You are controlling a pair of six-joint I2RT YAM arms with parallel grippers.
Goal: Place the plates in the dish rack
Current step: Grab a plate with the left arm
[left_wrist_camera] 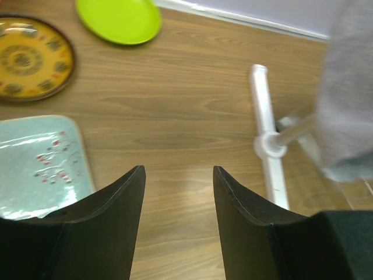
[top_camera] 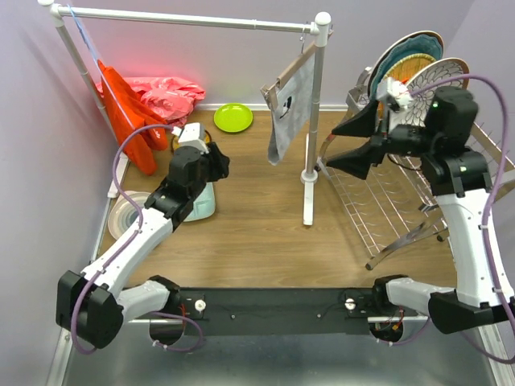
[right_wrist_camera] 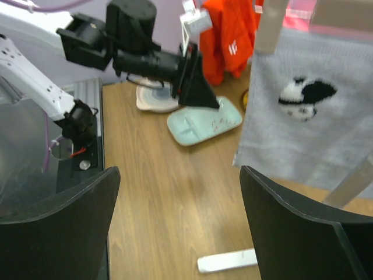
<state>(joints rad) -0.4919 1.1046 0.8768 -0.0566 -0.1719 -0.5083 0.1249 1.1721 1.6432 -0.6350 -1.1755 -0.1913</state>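
Both claws released, nothing held; several plates racked, the rest on the table L of the rail.
L gripper [left_wrist_camera: 178,169] hangs low, L of the white rail [top_camera: 310,161], jaws apart & empty, over the edge of the mint tray [top_camera: 201,207]. Further L of rail: white ringed plate [top_camera: 125,215], partly under the arm. Toward back wall, still L of rail: lime green plate [top_camera: 232,117] & yellow-brown patterned plate [left_wrist_camera: 29,58]. R gripper [top_camera: 342,143] sits just R of rail, jaws wide & empty, tips facing the rail, above the dish rack [top_camera: 378,217]. In the rack's back end, well R of rail, teal plate, yellow plate & floral plate [top_camera: 430,80] stand upright. Grey cloth [top_camera: 291,108] hangs on rail.
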